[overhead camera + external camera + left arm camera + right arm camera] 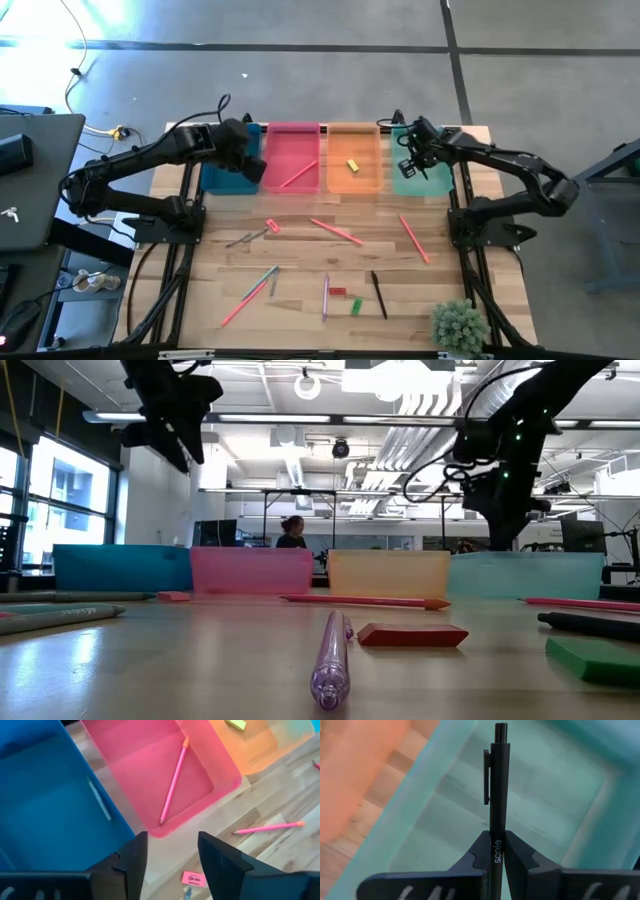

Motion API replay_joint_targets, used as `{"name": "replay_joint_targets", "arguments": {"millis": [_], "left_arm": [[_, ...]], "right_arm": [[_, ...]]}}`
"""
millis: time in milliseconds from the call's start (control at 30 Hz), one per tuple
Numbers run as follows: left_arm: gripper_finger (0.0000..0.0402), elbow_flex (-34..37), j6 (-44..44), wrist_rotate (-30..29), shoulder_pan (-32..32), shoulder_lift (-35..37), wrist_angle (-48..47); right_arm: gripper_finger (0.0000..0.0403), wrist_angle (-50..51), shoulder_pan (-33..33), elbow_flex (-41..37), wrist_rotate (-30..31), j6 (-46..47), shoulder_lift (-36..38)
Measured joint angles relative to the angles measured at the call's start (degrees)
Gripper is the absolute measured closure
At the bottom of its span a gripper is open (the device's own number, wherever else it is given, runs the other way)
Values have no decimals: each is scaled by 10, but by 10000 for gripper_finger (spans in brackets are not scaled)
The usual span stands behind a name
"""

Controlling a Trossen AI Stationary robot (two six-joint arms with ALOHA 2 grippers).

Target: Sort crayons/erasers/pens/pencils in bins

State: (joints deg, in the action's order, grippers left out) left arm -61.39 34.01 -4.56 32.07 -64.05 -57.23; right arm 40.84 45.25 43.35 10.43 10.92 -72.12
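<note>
Right now I have the right hand (496,854) clamped on a black pen (496,785), its fingers pinched tight around the barrel; it hangs above the mint-green bin (424,172) at the far right of the row. My left hand (170,857) hovers with its fingers apart and nothing between them, over the seam where the teal-blue bin (228,172) meets the pink-red bin (291,160). One pink pencil (173,780) lies slanted inside the pink-red bin; a yellow eraser (352,166) sits in the orange bin (353,160); a thin grey stick (99,799) lies in the teal-blue one. Out on the desk (300,300) more pink pencils are scattered, one (413,238) near the right side; a second black pen (379,294) lies near the front beside a red eraser (338,292) and a green eraser (356,305); another red eraser (194,878) lies just beyond the left hand.
</note>
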Motion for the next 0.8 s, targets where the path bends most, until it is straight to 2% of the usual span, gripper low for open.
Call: {"name": "replay_joint_targets", "arguments": {"millis": [167,400,800], "left_arm": [[213,0,6,0,-25,0,-8],[213,5,18,0,-82,0,-17],[213,84,82,-1,-218,0,-17]], "right_arm": [[389,-15,14,0,0,-22,-36],[389,-21,31,0,0,-24,-79],[389,-21,40,0,4,-45,-105]]}}
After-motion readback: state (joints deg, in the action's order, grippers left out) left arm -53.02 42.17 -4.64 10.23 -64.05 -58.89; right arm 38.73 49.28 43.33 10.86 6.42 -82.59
